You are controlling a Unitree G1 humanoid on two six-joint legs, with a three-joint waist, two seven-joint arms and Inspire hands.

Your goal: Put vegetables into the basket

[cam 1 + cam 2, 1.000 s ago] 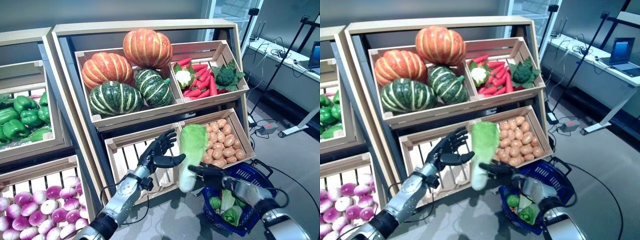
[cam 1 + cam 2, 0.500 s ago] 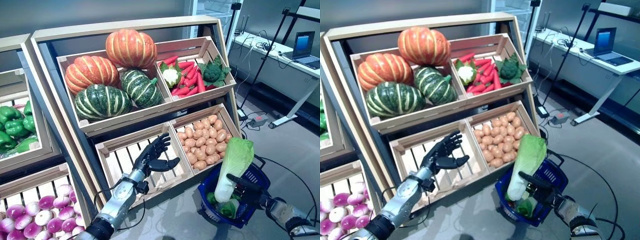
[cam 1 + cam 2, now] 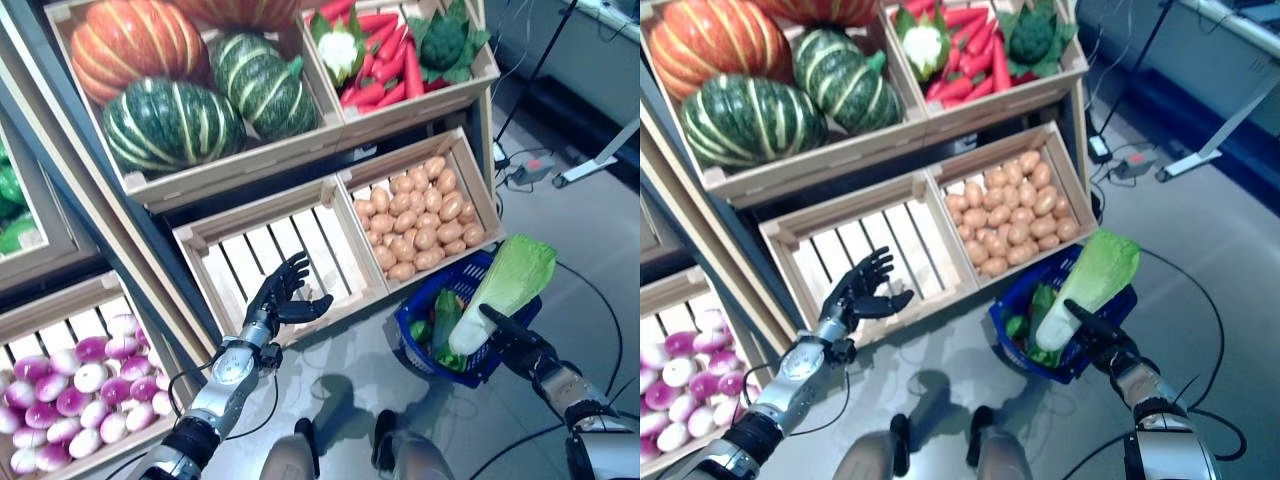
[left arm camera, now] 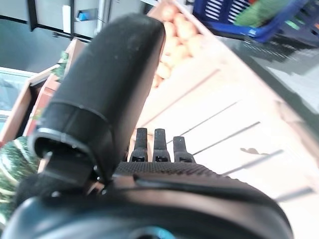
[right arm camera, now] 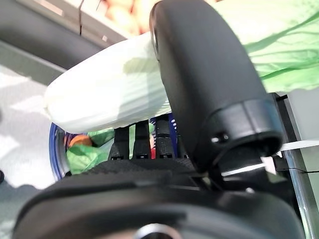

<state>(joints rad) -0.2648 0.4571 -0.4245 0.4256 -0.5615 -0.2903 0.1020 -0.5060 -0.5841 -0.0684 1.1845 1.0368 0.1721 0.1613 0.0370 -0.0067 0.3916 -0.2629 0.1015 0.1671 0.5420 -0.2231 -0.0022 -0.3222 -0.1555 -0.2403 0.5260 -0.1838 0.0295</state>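
Note:
My right hand is shut on a napa cabbage, thumb over its pale stalk and fingers beneath it. The cabbage hangs tilted above the blue basket, leafy end up and away from me, stalk end down over the basket's inside. Green vegetables and something orange lie in the basket. My left hand is open with spread fingers and holds nothing. It hovers in front of the empty slatted wooden crate.
The basket stands on the floor just in front of the potato crate. Above are a crate of pumpkins and one with red chili peppers, cauliflower and broccoli. Purple-white turnips fill a crate at the lower left.
The camera has tilted down. My right hand has carried the cabbage from in front of the crates to the right and down over the basket. My left hand stays open by the empty crate.

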